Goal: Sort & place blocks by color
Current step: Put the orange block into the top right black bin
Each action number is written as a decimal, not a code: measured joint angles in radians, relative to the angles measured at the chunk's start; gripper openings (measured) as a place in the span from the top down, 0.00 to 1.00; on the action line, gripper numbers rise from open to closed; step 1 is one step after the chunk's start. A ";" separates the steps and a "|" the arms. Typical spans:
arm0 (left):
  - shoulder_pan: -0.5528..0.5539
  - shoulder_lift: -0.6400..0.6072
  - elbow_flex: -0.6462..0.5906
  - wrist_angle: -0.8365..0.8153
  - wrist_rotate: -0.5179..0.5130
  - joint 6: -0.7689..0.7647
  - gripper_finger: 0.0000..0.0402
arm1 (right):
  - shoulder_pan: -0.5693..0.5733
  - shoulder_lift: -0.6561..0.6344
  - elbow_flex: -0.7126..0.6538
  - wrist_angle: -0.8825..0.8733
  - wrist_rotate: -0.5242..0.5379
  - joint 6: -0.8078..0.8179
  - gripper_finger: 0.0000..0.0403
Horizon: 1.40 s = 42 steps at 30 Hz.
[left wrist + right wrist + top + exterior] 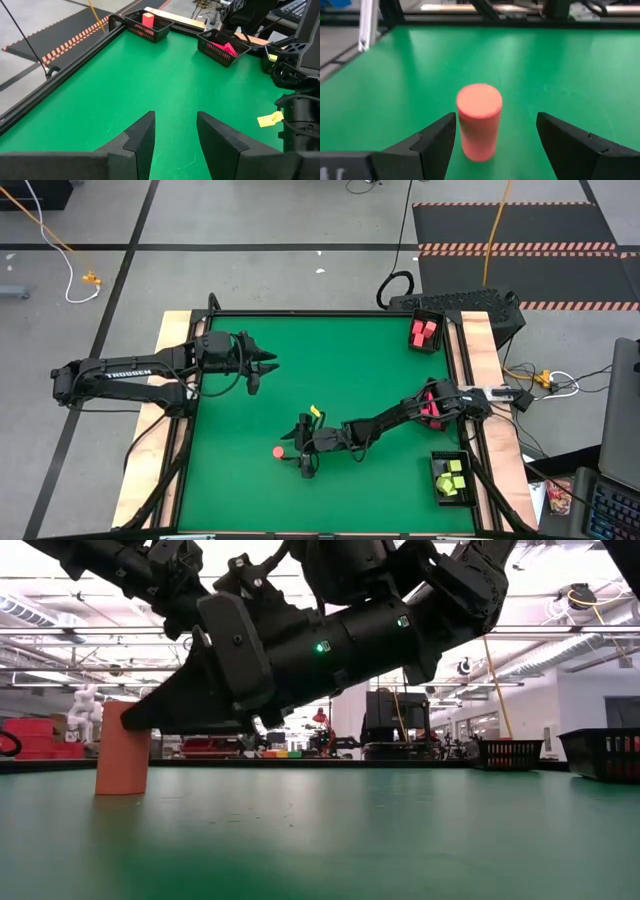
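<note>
A pink-red round piece (479,120) stands upright on its flat end on the green table (330,360), near the middle front; it also shows in the high view (278,452) and the low view (122,762). My right gripper (495,145) is open, low over the table and pointing toward the table's left. Its fingers stand on either side of the piece and a little short of it, touching nothing. My left gripper (268,366) is open and empty over the table's far left part; the left wrist view (175,135) shows its spread fingers.
Three small black trays stand along the table's right edge. The far one (425,332) holds pink-red blocks. The middle one (432,406), partly under my right arm, holds pink-red pieces. The near one (452,478) holds yellow-green blocks. A yellow tag (315,412) hangs on my right gripper.
</note>
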 joint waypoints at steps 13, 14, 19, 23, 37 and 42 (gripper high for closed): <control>0.000 0.000 0.000 0.036 0.000 0.009 0.63 | -0.001 0.036 0.041 0.060 -0.054 -0.001 0.33; 0.000 0.000 0.000 0.037 0.000 0.009 0.63 | -0.001 0.049 0.063 0.045 -0.066 -0.001 0.34; 0.000 0.000 0.000 0.036 0.000 0.012 0.63 | -0.001 0.103 0.163 -0.111 -0.074 -0.008 0.38; 0.000 0.000 0.000 0.025 0.000 0.016 0.63 | -0.001 0.108 0.170 -0.127 -0.042 -0.011 0.43; 0.000 0.000 0.000 0.004 0.000 0.016 0.63 | -0.011 0.060 0.171 -0.282 -0.013 -0.096 0.70; 0.000 -0.005 -0.001 -0.006 0.000 0.016 0.63 | -0.039 -0.062 0.147 -0.559 0.150 -0.130 0.70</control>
